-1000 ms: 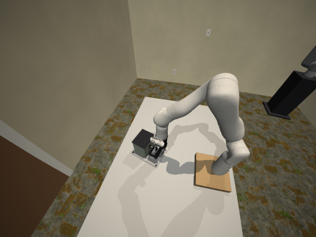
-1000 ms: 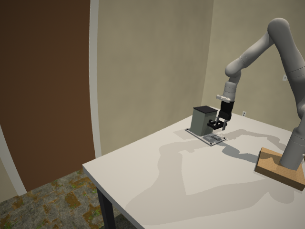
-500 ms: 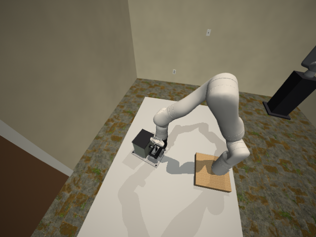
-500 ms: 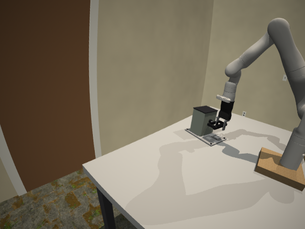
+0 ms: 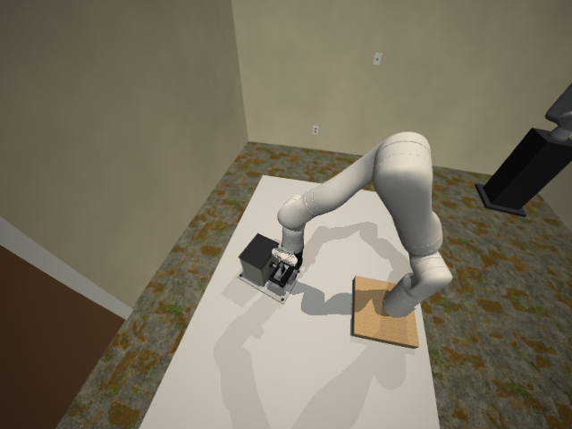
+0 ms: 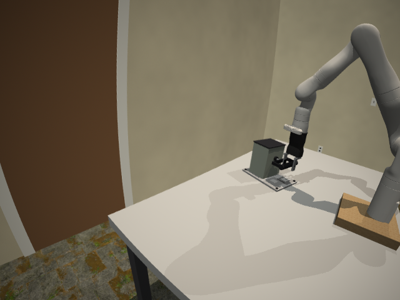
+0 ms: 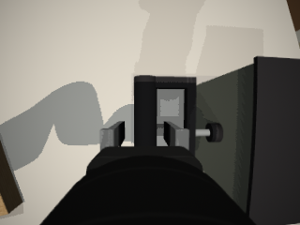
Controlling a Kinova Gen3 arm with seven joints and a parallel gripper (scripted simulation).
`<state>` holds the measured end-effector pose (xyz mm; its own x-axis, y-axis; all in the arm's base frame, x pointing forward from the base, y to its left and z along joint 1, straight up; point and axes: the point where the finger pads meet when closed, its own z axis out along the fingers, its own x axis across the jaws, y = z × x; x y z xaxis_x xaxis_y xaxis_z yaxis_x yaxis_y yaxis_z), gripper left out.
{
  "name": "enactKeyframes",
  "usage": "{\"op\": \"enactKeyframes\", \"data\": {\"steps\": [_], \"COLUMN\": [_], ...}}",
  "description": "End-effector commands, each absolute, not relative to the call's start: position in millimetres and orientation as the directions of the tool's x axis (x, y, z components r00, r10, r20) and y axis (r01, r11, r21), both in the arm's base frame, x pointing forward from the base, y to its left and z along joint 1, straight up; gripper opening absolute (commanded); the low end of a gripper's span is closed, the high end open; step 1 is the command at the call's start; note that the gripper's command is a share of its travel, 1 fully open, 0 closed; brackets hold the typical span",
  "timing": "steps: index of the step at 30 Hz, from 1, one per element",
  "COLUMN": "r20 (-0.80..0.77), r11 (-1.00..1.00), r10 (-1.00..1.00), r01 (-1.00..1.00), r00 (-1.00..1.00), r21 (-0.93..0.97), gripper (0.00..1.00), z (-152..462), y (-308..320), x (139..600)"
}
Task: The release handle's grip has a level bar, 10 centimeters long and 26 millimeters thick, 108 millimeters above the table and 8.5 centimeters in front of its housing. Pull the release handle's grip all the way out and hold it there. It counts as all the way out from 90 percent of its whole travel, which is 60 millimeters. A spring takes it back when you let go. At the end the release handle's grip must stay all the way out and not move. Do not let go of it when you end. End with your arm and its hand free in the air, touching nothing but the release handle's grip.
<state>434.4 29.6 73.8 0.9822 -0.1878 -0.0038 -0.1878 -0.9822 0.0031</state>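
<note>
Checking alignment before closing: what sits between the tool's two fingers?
The grip's black bar, seen in the wrist view; the fingers straddle it, open, not clamping.

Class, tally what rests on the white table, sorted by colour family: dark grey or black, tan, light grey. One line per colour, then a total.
Dark grey or black: 1, the handle housing with its black grip
Tan: 1, the wooden base block
Light grey: 1, the mounting plate
Total: 3

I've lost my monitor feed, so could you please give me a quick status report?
Gripper open, straddling the grip's bar, holding nothing. Grip not pulled out. Nothing in the way.
</note>
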Motion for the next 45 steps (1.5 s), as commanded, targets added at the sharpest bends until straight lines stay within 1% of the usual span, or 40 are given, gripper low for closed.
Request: {"op": "enactKeyframes", "data": {"steps": [1,8,9,45], "r20": [-0.003,-0.003,-0.003,-0.003], "r11": [-0.983,-0.983,-0.983,-0.983], "r10": [-0.184,-0.184,-0.184,-0.184], "r01": [-0.184,-0.184,-0.184,-0.184], "r00": [0.983,0.983,0.983,0.983], "r21": [0.000,0.000,0.000,0.000], "gripper": [0.96,0.96,0.00,0.00], "z": [72.8,72.8,72.8,72.8], "y": [30.9,30.9,30.9,30.9], "x": [434.3,434.3,434.3,434.3]}}
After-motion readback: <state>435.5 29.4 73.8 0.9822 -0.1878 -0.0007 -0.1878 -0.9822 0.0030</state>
